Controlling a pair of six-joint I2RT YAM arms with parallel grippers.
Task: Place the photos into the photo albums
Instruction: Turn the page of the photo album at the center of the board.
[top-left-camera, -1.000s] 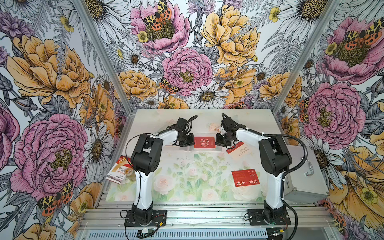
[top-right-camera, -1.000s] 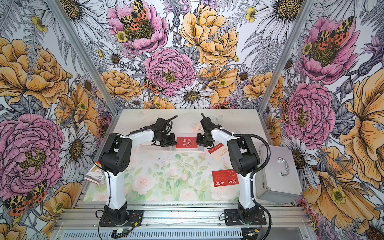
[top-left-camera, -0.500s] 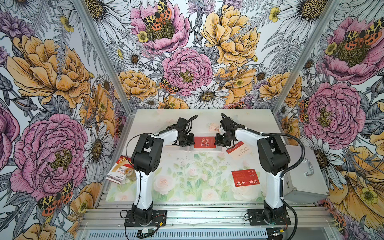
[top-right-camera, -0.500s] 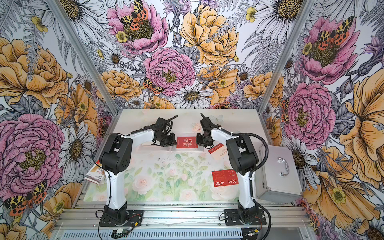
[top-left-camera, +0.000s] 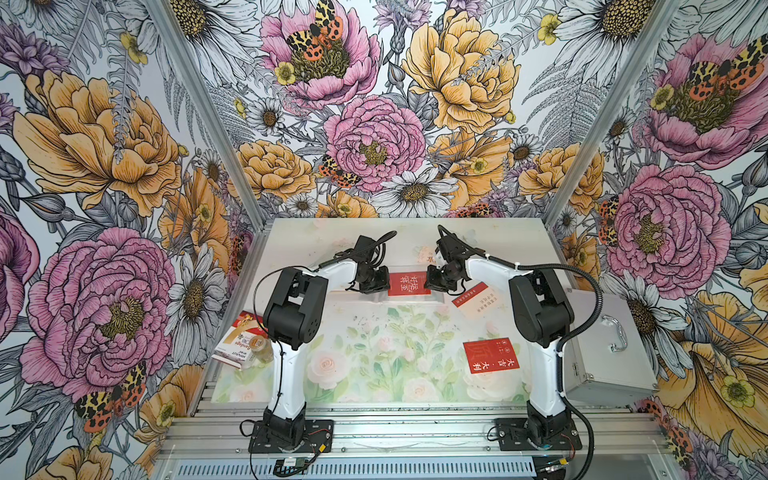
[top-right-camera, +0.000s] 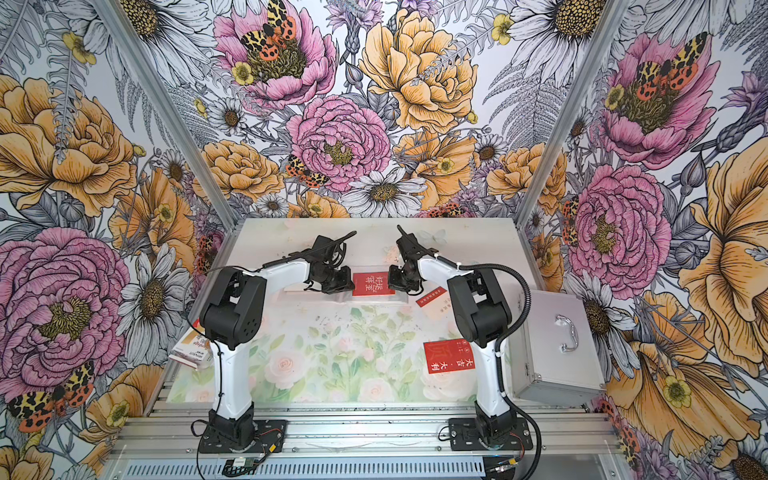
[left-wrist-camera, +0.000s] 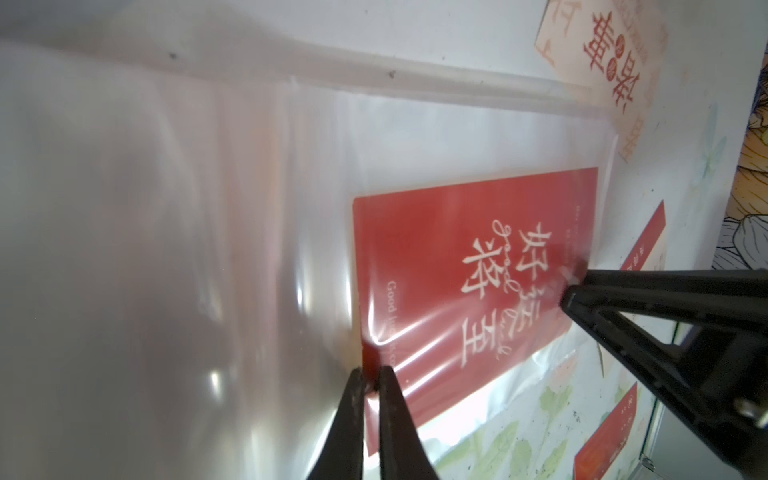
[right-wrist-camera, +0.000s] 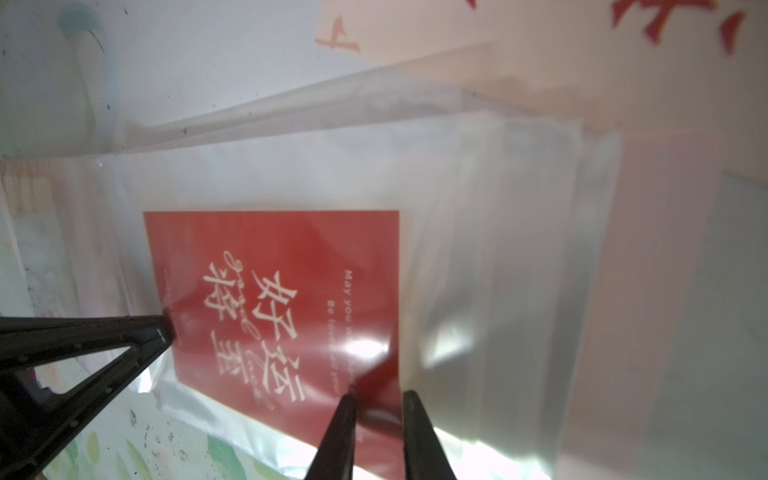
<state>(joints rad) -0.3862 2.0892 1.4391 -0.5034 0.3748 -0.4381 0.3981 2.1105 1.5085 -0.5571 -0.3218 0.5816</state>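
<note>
Four photos (top-left-camera: 490, 355) show, one red photo (top-left-camera: 408, 284) inside the single album (left-wrist-camera: 166, 208). Left claw (left-wrist-camera: 370, 376) sits pressed together at its edge; right claw (right-wrist-camera: 376, 399), I cannot tell.

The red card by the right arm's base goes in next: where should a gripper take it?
Probably a corner or edge of the red card, from above, on the side facing the middle of the mat: it lies flat, and the right arm stands close on its other side.

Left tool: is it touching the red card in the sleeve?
Touching. The left wrist view shows the left tool closed on the edge of the red card, with red showing between its tips.
</note>
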